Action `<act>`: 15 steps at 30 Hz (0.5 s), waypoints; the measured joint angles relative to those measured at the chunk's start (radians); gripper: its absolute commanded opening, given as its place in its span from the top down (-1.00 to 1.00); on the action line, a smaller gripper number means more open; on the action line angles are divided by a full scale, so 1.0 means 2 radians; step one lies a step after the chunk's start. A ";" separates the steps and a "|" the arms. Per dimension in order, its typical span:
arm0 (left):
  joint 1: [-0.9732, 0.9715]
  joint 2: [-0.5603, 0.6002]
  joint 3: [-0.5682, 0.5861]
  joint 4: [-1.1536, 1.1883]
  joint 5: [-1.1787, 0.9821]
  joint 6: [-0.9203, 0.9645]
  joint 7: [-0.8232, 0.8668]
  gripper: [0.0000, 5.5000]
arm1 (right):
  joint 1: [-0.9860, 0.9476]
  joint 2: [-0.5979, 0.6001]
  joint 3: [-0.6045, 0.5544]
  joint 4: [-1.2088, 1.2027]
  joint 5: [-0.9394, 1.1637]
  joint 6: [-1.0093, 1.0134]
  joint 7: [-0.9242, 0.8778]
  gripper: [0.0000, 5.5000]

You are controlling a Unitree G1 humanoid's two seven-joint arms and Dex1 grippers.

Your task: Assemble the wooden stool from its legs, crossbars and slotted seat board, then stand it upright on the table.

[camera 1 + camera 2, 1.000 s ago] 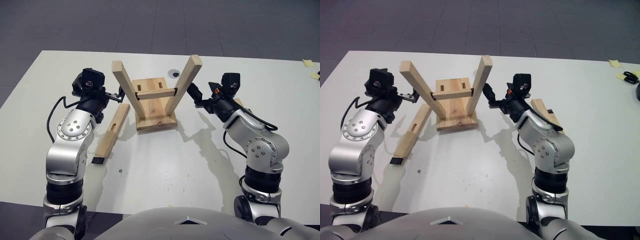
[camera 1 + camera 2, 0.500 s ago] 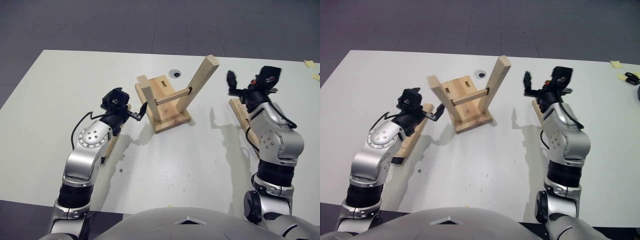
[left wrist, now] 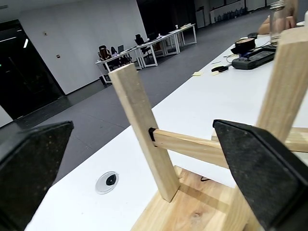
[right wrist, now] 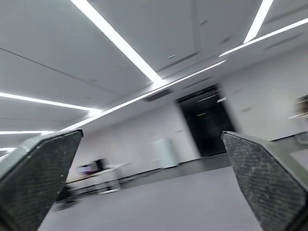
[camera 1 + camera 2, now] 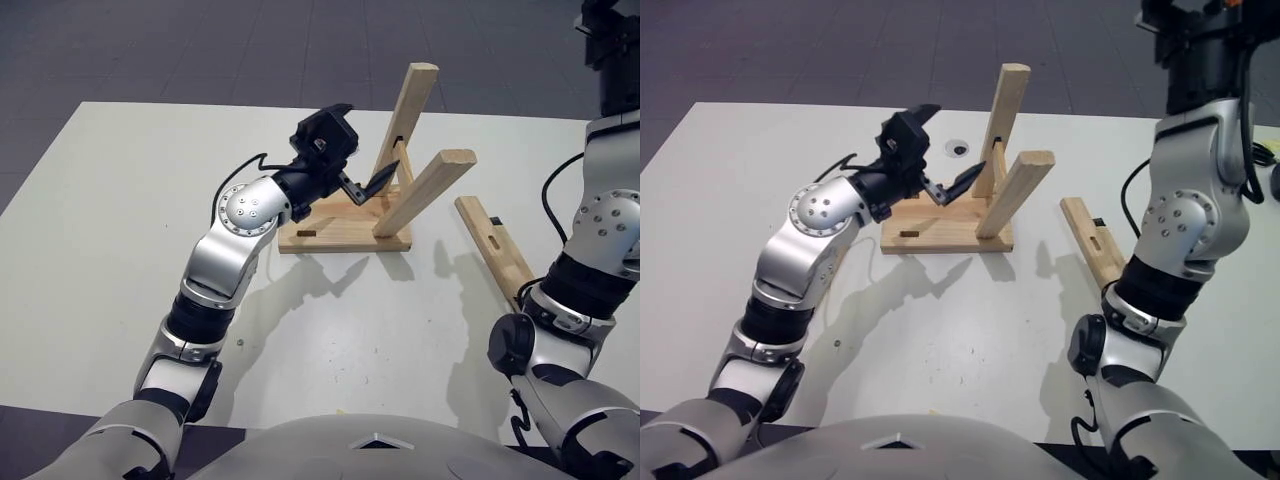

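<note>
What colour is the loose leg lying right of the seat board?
The loose leg is pale wood, clearest in left eye view.

The left arm (image 5: 232, 250) and right arm (image 5: 608, 215) wear rounded silver shells split by black joint bands. Just behind the black left gripper (image 5: 358, 146) sits a round cover (image 5: 250, 208) ringed with small screws, with a black cable (image 5: 262, 155) looping beside it.

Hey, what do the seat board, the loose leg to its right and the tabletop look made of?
Seat board: pale bare wood, perhaps pine, with visible grain lines.
Loose leg: same light matte wood, a slot cut in it.
Tabletop: smooth white surface, likely laminate or painted; can't tell which.
</note>
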 measured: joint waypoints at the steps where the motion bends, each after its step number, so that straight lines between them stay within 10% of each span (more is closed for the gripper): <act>1: 0.001 0.002 0.008 0.000 0.002 0.000 0.003 -0.96 | 0.007 0.000 0.000 -0.006 0.042 0.018 0.009 -0.96; 7: 0.028 0.027 0.106 0.038 0.012 -0.013 0.053 -0.96 | 0.124 -0.065 0.054 -0.102 0.279 0.179 0.084 -0.96; 15: 0.071 0.024 0.107 0.029 0.012 -0.014 0.057 -0.96 | 0.181 -0.109 0.113 -0.143 0.335 0.206 0.071 -0.96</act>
